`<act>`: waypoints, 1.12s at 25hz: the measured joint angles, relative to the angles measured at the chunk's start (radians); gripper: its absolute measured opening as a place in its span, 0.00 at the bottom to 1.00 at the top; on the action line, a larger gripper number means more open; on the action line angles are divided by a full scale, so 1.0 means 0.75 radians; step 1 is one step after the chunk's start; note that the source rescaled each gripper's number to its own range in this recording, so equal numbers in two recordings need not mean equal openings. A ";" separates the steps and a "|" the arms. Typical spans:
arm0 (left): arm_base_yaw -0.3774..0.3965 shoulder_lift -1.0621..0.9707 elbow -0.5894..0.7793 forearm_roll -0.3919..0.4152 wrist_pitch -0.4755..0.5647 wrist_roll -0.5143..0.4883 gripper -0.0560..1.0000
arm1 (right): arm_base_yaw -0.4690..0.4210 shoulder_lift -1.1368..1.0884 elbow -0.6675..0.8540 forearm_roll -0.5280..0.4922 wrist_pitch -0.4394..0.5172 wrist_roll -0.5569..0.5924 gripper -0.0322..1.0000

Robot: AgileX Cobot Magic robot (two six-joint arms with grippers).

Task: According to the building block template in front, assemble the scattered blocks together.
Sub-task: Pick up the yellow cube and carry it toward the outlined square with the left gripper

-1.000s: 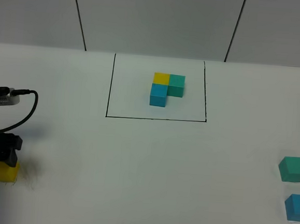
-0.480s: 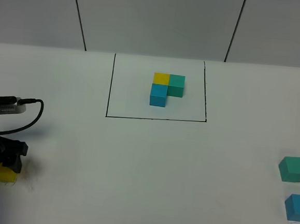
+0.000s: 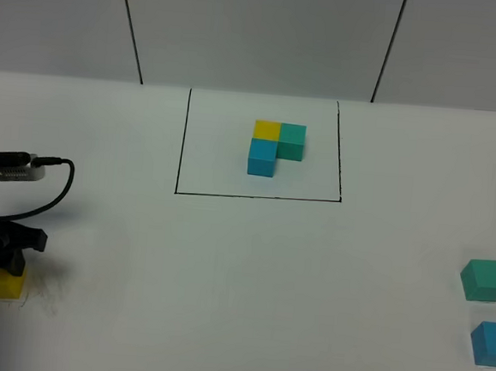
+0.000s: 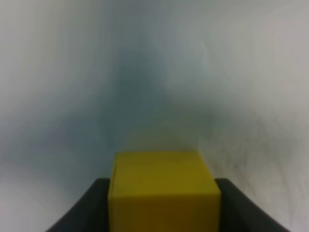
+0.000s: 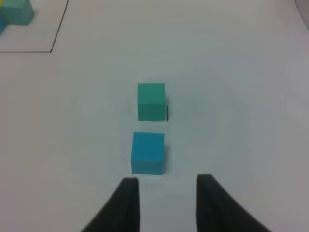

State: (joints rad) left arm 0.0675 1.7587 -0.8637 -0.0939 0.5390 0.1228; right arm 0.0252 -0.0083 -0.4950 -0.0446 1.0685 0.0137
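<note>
The left end effector (image 3: 3, 262) is pinching the yellow cube (image 4: 163, 191) at the near left edge of the worktop (image 3: 241, 279); whether the cube has lifted off cannot be told. The right end effector (image 5: 166, 203) is closed on nothing, with a narrow gap showing between its fingertips. It hangs just short of the blue cube (image 5: 147, 152), and the green cube (image 5: 151, 100) lies just beyond, at the near right. The template (image 3: 275, 146) sits far centre in its black frame. By my reading the task has barely begun: one cube is gripped, none are joined, and all three must be brought together into the L.
</note>
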 joint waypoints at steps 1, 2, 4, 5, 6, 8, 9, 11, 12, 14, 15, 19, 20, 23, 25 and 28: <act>-0.010 0.000 -0.032 0.001 0.034 0.052 0.06 | 0.000 0.000 0.000 0.000 0.000 0.000 0.03; -0.030 0.000 -0.065 0.003 0.079 0.109 0.06 | 0.000 0.000 0.000 0.000 0.000 0.000 0.03; -0.098 0.000 -0.156 0.003 0.172 0.279 0.06 | 0.000 0.000 0.000 0.000 0.000 0.000 0.03; -0.134 0.000 -0.202 0.001 0.206 0.352 0.06 | 0.000 0.000 0.000 0.000 0.000 0.000 0.03; -0.182 0.000 -0.238 -0.003 0.242 0.441 0.06 | 0.000 0.000 0.000 0.000 0.000 0.000 0.03; -0.282 0.000 -0.313 -0.021 0.295 0.623 0.06 | 0.000 0.000 0.000 0.000 0.000 0.000 0.03; -0.344 0.000 -0.339 -0.027 0.312 0.695 0.06 | 0.000 0.000 0.000 0.000 0.000 0.000 0.03; -0.476 0.002 -0.386 -0.032 0.333 0.850 0.06 | 0.000 0.000 0.000 0.000 0.000 0.000 0.03; -0.533 0.007 -0.403 -0.033 0.339 0.904 0.06 | 0.000 0.000 0.000 0.000 0.000 0.000 0.03; -0.665 0.039 -0.441 -0.032 0.340 1.010 0.06 | 0.000 0.000 0.000 0.000 0.000 0.000 0.03; -0.716 0.060 -0.464 -0.031 0.337 1.051 0.06 | 0.000 0.000 0.000 0.000 0.000 0.000 0.03; -0.894 0.189 -0.573 -0.013 0.306 1.105 0.06 | 0.000 0.000 0.000 0.000 0.000 0.000 0.03; -0.924 0.229 -0.601 -0.011 0.304 1.106 0.06 | 0.000 0.000 0.000 0.000 0.000 0.000 0.03; -0.980 0.342 -0.708 -0.011 0.314 1.116 0.06 | 0.000 0.000 0.000 0.000 0.000 0.000 0.03; -1.002 0.411 -0.764 -0.005 0.330 1.116 0.06 | 0.000 0.000 0.000 0.000 0.000 0.000 0.03; -1.023 0.502 -0.825 -0.001 0.345 1.122 0.06 | 0.000 0.000 0.000 0.000 0.000 0.000 0.03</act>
State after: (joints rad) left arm -0.6999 2.1349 -1.4827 -0.0944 0.7979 0.9646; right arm 0.0252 -0.0083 -0.4950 -0.0446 1.0685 0.0137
